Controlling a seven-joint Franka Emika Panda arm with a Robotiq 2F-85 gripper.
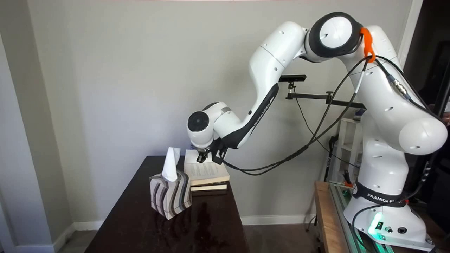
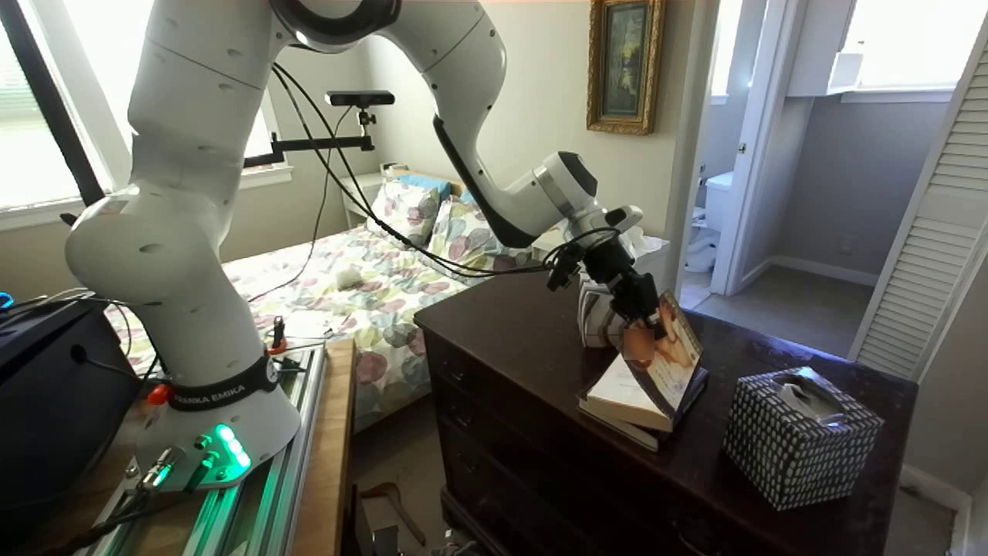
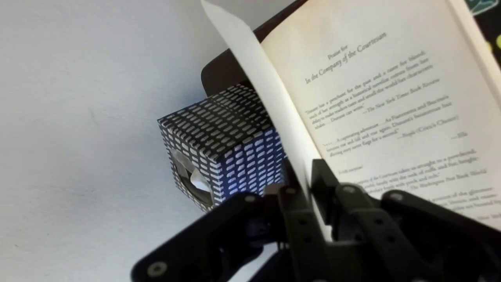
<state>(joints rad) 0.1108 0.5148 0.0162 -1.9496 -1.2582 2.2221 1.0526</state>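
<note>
"Where was the paperback [image 2: 625, 394]?"

"It lay on another book [image 1: 209, 188] on the dark dresser [image 2: 502, 324], with its front cover [image 2: 671, 355] tilted up and its praise page [image 3: 391, 117] facing upward."

"Which way did it point?"

"In the wrist view, its long axis slanted from upper left to lower right, with the head of the page at the upper end. The cover stood nearly edge-on along the page's left side. In an exterior view, its illustrated outer face turned toward the patterned tissue box [image 2: 803, 444]."

"And the tool [image 3: 307, 178]?"

"Its jaws stood only a narrow gap apart, with the cover between them. Whether they pinched it firmly, I couldn't tell."

"What about the containers?"

"The patterned tissue box held white tissue [image 2: 799, 400], sitting low inside its oval opening. The striped tissue box [image 1: 170, 196] stood on the other side of the books, near them, with a tall white tissue [image 1: 171, 165] sticking up out of its top; I couldn't see whether box and books touched."
</note>
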